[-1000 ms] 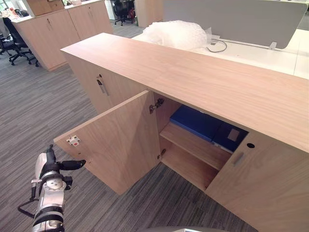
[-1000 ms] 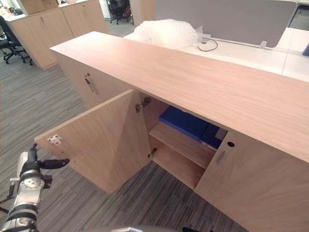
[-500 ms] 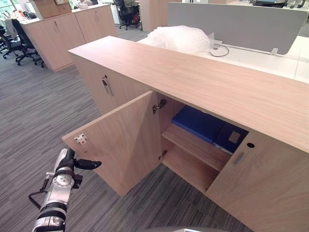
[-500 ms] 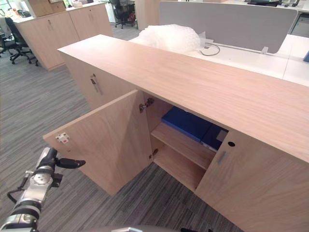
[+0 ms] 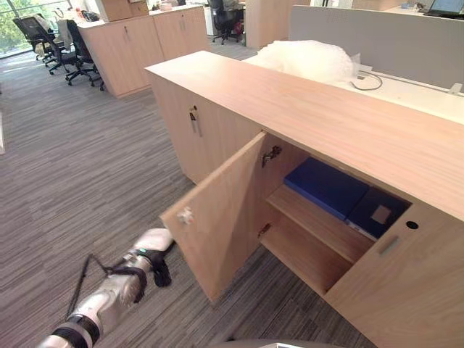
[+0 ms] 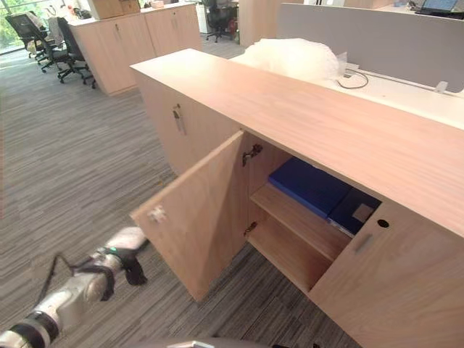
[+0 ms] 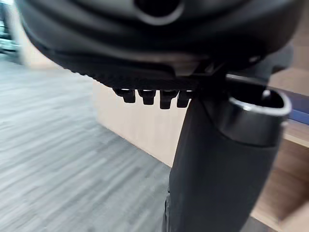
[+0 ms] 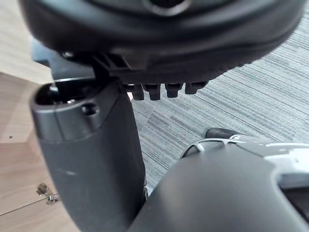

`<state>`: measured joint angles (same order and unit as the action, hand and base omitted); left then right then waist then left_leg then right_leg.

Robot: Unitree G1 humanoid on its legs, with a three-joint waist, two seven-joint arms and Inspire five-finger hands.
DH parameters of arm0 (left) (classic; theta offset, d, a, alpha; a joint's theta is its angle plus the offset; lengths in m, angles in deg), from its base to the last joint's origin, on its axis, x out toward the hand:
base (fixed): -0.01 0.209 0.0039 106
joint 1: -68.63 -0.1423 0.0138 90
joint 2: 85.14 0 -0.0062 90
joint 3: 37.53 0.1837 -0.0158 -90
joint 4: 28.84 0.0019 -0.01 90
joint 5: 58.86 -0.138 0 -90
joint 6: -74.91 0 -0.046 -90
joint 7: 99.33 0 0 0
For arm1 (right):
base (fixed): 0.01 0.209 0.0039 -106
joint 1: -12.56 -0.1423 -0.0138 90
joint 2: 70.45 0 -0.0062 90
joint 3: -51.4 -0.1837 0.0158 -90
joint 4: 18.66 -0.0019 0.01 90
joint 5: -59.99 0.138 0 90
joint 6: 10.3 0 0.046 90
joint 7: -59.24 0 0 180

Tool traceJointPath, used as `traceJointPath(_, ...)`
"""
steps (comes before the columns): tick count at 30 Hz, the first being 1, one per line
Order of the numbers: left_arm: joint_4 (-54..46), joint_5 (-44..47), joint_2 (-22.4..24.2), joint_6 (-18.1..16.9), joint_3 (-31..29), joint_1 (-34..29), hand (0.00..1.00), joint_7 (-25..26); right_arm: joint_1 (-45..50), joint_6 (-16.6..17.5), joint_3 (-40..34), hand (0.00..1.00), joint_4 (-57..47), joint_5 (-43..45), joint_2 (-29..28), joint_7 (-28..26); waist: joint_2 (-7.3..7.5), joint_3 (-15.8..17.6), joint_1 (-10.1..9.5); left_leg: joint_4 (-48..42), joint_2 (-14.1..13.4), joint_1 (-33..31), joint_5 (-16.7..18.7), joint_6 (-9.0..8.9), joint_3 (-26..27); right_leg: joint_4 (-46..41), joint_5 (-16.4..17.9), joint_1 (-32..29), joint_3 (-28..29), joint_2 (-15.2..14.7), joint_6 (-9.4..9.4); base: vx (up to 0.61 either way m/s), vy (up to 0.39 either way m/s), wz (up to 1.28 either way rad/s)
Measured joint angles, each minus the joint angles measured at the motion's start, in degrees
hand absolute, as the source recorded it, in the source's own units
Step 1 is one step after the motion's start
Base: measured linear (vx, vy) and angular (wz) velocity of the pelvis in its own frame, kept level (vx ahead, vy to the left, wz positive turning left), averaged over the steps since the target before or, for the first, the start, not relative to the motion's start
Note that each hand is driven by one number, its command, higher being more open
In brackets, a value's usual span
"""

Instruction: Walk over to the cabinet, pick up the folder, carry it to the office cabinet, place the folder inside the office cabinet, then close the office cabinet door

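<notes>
The office cabinet [image 5: 326,109] stands in front of me with its left door [image 5: 225,210] swung out. Inside, a blue folder [image 5: 326,187] lies flat on the upper shelf, beside a darker folder [image 5: 377,214] with a label. My left hand [image 5: 148,250] hangs low by the outer face of the door, near its free edge, fingers relaxed; I cannot tell whether it touches the wood. The left wrist view shows the same hand's thumb [image 7: 217,169] before the door and shelf. My right hand [image 8: 91,159] hangs idle over the carpet beside light wood, fingers relaxed.
The cabinet's right door [image 5: 406,290] is shut. Bubble wrap [image 5: 312,61] lies on a white desk behind the cabinet, by a grey partition [image 5: 384,36]. More cabinets [image 5: 138,40] and office chairs [image 5: 65,47] stand far left. Grey carpet [image 5: 72,159] spreads to the left.
The camera has shifted, so the cabinet sits further right. My left arm has swung forward and right, lowering and turning the hand near the door's free edge.
</notes>
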<state>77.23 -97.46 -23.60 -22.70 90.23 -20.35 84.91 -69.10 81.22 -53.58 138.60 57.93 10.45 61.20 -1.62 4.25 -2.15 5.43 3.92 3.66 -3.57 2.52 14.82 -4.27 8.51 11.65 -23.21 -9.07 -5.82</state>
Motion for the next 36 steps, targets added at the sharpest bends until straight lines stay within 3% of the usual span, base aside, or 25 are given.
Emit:
traceJointPath(4, -9.8, -1.5, 4.4, -8.7, 9.4, -0.8, 1.00, -1.1, -1.0, 0.1, 0.9, 1.00, 0.0, 0.0, -0.1, 0.9, 0.04, -0.1, 2.23, 0.0, 1.0, -0.2, 0.5, 0.92, 0.4, 0.2, -0.3, -0.4, 0.5, -0.7, 0.12, -0.01, 0.087, -0.05)
traceJointPath(7, -14.5, -1.2, 9.4, -12.0, 10.5, -0.6, 1.00, -2.3, -1.3, 0.1, 1.0, 1.00, 0.0, 0.0, -0.3, 1.5, 0.17, -0.2, 3.39, 0.0, 1.1, 0.0, 0.7, 1.44, 0.7, 0.6, -0.4, -0.3, 1.0, -0.8, 0.24, 0.02, 0.040, -0.08)
traceJointPath(10, -18.5, 1.8, 10.2, -13.8, 11.0, -0.5, 1.00, -2.5, -1.4, 0.0, 1.0, 1.00, 0.0, 0.4, -0.4, 2.1, 0.15, -0.3, 3.88, 0.0, 1.1, 1.0, 0.5, 1.71, 0.7, 1.5, -0.4, 1.2, 0.9, -0.5, 0.29, 0.03, -0.025, -0.03)
traceJointPath(17, -16.3, 10.6, 15.3, -12.1, 9.6, -2.7, 1.00, -5.5, -1.2, -0.3, 1.0, 1.00, 0.2, 0.4, -0.2, 2.3, 0.06, -0.6, 3.95, 0.0, -0.1, 1.5, 0.4, 1.37, 0.3, 1.7, 0.4, 2.0, 0.2, 0.7, 1.57, 0.01, -0.062, 0.02)
traceJointPath(21, -6.2, 19.1, 24.8, -8.3, 2.4, -7.7, 1.00, -7.7, -1.3, -0.9, 0.6, 1.00, 1.0, 0.2, -0.6, 2.4, 1.17, -0.8, 3.92, -1.4, -1.2, 1.3, 0.9, 0.22, 1.0, 1.9, 0.7, 2.2, 1.0, 1.6, 1.89, 0.00, -0.054, -0.06)
traceJointPath(22, -4.9, 21.0, 25.7, -7.3, 1.0, -8.2, 1.00, -8.2, -1.4, -0.9, 0.2, 1.00, 1.0, 0.1, -0.8, 2.4, 1.46, -0.7, 3.93, -3.6, -1.7, 0.0, 2.0, 0.01, 1.2, 1.9, 0.6, 1.8, 1.2, 1.6, 1.86, -0.02, -0.067, -0.20)
traceJointPath(24, -3.0, 29.1, 28.0, -2.8, -4.8, -11.4, 1.00, -9.0, -1.9, -1.6, -2.5, 1.00, 1.3, 0.0, -1.0, 2.0, 0.95, -0.2, 3.76, -19.6, -6.4, -7.4, 9.3, -0.66, 2.2, 1.5, -0.1, 0.6, 3.4, 3.5, 2.50, -0.03, -0.095, -0.35)
traceJointPath(27, -2.9, 41.1, 29.7, 0.4, -12.0, -17.3, 1.00, -10.9, -2.0, -2.8, -6.7, 1.00, 2.6, -0.1, -0.7, 2.1, -0.01, 0.8, 2.91, -36.9, -12.4, -12.9, 13.3, -2.20, 1.7, 1.4, 0.0, 1.6, 7.2, 6.1, 3.18, -0.01, -0.064, -0.69)
traceJointPath(28, -2.7, 47.1, 30.7, 1.4, -14.5, -19.2, 1.00, -11.6, -2.0, -3.1, -8.4, 1.00, 2.2, -0.1, -0.3, 2.1, -0.83, 1.7, 2.60, -40.5, -13.4, -14.1, 13.3, -2.20, -0.6, 1.5, -0.2, 1.6, 8.9, 6.7, 3.46, -0.02, -0.015, -0.68)
traceJointPath(30, -1.6, 51.2, 32.6, 2.2, -17.0, -21.1, 1.00, -11.9, -2.0, -3.6, -9.9, 1.00, 2.0, -0.2, 0.1, 2.1, -1.79, 2.7, 2.17, -42.7, -12.6, -15.4, 13.8, -2.73, -5.8, 1.2, -0.3, 1.5, 10.9, 7.0, 3.57, -0.03, 0.056, -0.62)
traceJointPath(31, 0.2, 54.4, 34.3, 2.9, -18.6, -23.0, 1.00, -12.2, -1.7, -4.1, -10.8, 1.00, 1.8, -0.1, 0.5, 2.1, -2.78, 2.7, 2.02, -39.3, -9.9, -13.3, 15.7, -4.97, -14.3, 0.2, -0.3, 0.7, 13.2, 7.0, 3.50, -0.04, 0.115, -0.61)
traceJointPath(32, 0.5, 54.8, 34.5, 3.1, -19.1, -23.4, 1.00, -12.3, -1.7, -4.2, -10.7, 1.00, 1.4, -0.1, 0.5, 2.1, -2.88, 2.8, 1.98, -38.2, -9.4, -12.6, 16.0, -5.23, -16.0, 0.0, -0.3, 0.4, 13.7, 7.1, 3.50, -0.02, 0.153, -1.02)
traceJointPath(33, 2.5, 56.2, 35.3, 3.9, -21.9, -24.5, 1.00, -13.3, -1.8, -4.6, -9.0, 1.00, -1.0, -0.2, 0.0, 2.0, -2.99, 2.8, 1.58, -30.1, -8.3, -7.7, 17.2, -6.34, -23.9, -1.5, -0.3, -2.2, 17.3, 7.5, 3.24, 0.00, 0.122, -0.89)
traceJointPath(36, 10.8, 59.7, 37.5, 4.4, -29.0, -22.3, 1.00, -14.8, -2.4, -4.8, -7.3, 1.00, -2.1, -0.2, -1.1, 1.5, -1.51, 3.4, 1.05, -27.6, -7.4, -6.8, 16.9, -5.93, -23.8, -2.2, -0.9, -4.4, 20.5, 6.7, 2.30, -0.04, 0.113, -0.63)
